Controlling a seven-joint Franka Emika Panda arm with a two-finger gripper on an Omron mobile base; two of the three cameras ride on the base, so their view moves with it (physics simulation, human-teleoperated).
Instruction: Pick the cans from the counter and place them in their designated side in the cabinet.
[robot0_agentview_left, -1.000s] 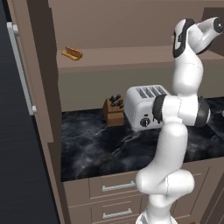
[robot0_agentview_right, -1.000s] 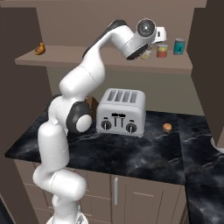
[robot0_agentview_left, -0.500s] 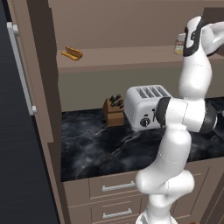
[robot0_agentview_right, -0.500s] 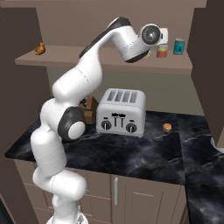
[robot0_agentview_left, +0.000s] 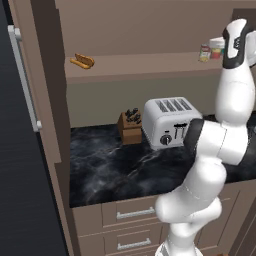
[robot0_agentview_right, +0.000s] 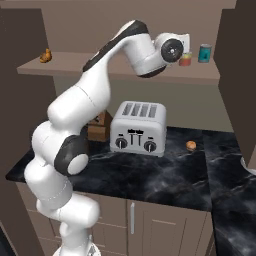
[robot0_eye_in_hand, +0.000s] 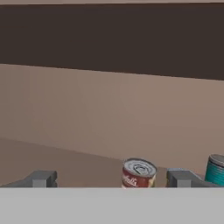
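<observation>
1. Left base view: we see the arm reaching up to the cabinet shelf (robot0_agentview_left: 150, 67) at its right end. The hand covers part of the cans there; we make out a cream-yellow can (robot0_agentview_left: 204, 52) and a red-orange can (robot0_agentview_left: 217, 48) just beside it, the second partly hidden by the arm. A small orange-brown item (robot0_agentview_left: 82, 61) lies at the shelf's left end; we cannot tell what it is. On the counter (robot0_agentview_left: 115, 170) stand a toaster (robot0_agentview_left: 170, 121) and a knife block (robot0_agentview_left: 131, 126).

2. Right base view: the hand sits in front of the shelf, hiding the cream-yellow can. The red-orange can is half covered by it; a teal can (robot0_agentview_right: 204, 53) stands clear to the right. A small orange object (robot0_agentview_right: 191, 145) lies on the counter right of the toaster; too small to identify.

3. Hand view: the gripper (robot0_eye_in_hand: 113, 179) stands spread wide, holding nothing. Between the fingertips the cream-yellow can stands upright on the shelf, its base cut off. The teal can is cropped at the right edge.
</observation>
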